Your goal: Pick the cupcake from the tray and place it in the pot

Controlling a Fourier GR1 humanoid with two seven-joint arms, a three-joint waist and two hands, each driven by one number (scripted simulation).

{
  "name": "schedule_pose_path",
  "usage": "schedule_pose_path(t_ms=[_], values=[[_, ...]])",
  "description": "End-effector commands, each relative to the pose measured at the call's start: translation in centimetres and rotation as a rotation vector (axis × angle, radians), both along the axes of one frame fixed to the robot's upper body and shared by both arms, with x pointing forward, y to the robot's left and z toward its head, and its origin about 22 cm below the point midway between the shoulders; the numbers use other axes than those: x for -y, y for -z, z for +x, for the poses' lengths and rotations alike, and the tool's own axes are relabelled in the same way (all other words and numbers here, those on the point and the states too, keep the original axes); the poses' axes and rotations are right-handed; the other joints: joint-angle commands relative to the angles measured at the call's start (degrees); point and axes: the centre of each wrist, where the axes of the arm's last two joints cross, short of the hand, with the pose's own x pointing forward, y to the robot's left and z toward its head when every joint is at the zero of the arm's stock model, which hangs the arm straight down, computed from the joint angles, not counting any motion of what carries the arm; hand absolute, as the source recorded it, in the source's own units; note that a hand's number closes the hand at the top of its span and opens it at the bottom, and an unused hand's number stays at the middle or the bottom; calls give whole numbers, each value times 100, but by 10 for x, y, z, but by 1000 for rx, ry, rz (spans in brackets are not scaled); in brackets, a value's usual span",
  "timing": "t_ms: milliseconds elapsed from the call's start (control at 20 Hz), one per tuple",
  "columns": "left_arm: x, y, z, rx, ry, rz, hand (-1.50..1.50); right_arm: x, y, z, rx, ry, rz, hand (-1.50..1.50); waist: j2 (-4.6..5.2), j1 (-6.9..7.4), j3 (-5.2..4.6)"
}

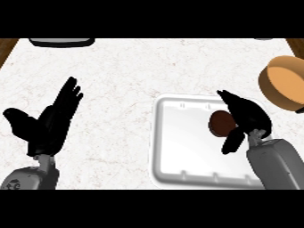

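1. Right hand (245, 119): over the right part of the tray (180, 147), fingers and thumb still open about the cupcake (220, 123). The thumb drops below the cupcake and the fingers arch over its far side, so the hand looks not yet closed on it. Whether the cupcake is lifted or resting on the tray floor cannot be told from this steep view.
2. Cupcake: dark brown and round, at the right middle of the tray, partly hidden by the right hand. Judgement: the grasp step is in hand; the carry to the pot is not yet made.
3. Pot (287, 87): orange inside, at the far right of the desk, just beyond the tray's far right corner, mouth open upward. A dark handle stub shows at its near right side. Judgement: it sits on the right hand's side, so a short move far and right should reach it; the near rim is the part to clear.
4. Left hand (47, 120): at the left, well apart from the tray, fingers straight and pointing far, thumb spread, holding nothing. It is resting.
5. Desk (115, 75): white marbled top. Brown wood shows past its left and right far corners.
6. Grey dish (62, 42): at the far left edge, cut off by the view.
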Motion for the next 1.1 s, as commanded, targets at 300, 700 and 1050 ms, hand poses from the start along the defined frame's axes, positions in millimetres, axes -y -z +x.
schedule_pose_path(t_ms=[300,700,1050], values=[[-8,-7,-8,2,-11,19,0,-11,26,5,-89,-2,-84,-150,-5,-1,0],[14,6,2,-2,18,10,0,1,26,25,-12,-107,59,150,10,-10,0],[5,-7,-9,8,6,9,0,-5,33,21,46,-129,23,150,-6,-4,0]])
